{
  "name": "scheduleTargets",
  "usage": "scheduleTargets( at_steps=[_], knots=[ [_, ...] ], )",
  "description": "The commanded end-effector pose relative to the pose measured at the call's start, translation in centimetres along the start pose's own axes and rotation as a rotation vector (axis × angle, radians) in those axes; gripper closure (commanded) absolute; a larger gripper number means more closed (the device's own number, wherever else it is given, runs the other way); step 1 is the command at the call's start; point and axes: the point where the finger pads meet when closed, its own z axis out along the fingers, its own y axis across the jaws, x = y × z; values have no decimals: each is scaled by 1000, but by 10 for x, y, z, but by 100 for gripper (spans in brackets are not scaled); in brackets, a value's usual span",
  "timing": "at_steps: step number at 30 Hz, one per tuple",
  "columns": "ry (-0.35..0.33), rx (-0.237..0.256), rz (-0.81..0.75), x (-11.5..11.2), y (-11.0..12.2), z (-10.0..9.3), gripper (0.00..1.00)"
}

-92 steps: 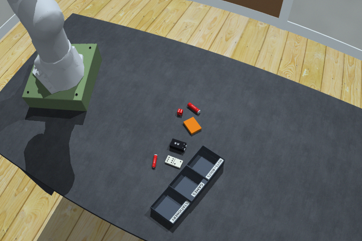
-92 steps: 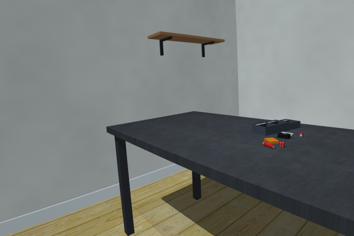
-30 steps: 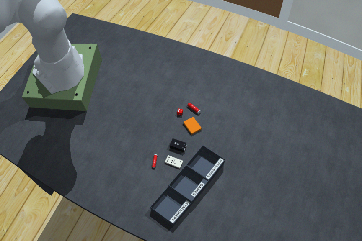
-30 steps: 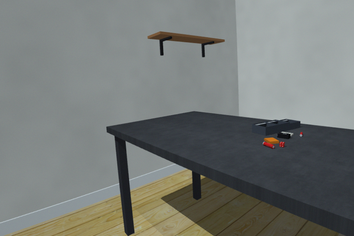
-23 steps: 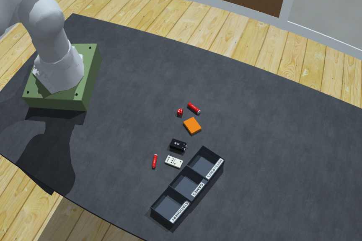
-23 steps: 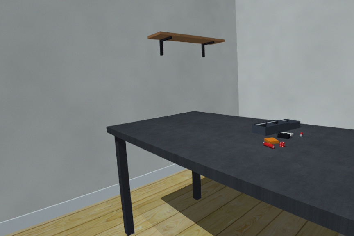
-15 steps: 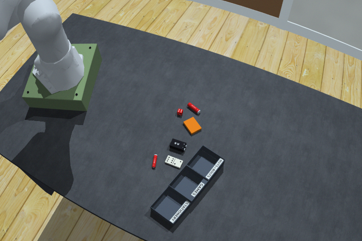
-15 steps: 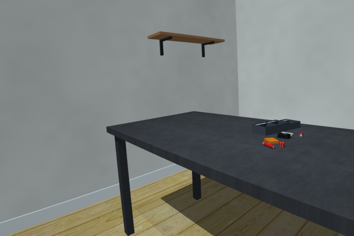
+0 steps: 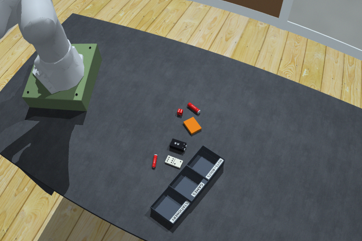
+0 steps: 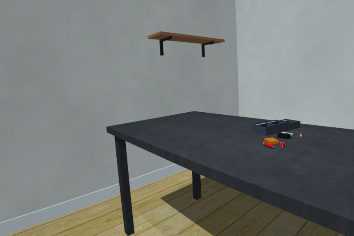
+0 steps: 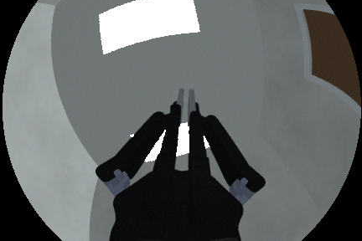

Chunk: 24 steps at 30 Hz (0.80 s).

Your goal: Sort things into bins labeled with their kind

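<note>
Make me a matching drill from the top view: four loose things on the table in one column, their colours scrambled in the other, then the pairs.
Things:
1. die
2. domino
3. flat square pad
4. 9-volt battery

Colours:
A. black
B. orange
C. red with white pips
D. white with black pips

Pairs: 1-C, 2-D, 3-B, 4-A
</note>
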Motion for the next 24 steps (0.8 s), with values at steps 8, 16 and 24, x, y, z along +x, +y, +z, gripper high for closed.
scheduleTargets(
  at_steps=[8, 16, 24],
  knots=[
    [-85, 114, 111, 6, 8, -67, 95],
    [-102, 136, 126, 1, 31, -105, 95],
    [-128, 142, 163, 4, 50, -148, 95]
  ],
)
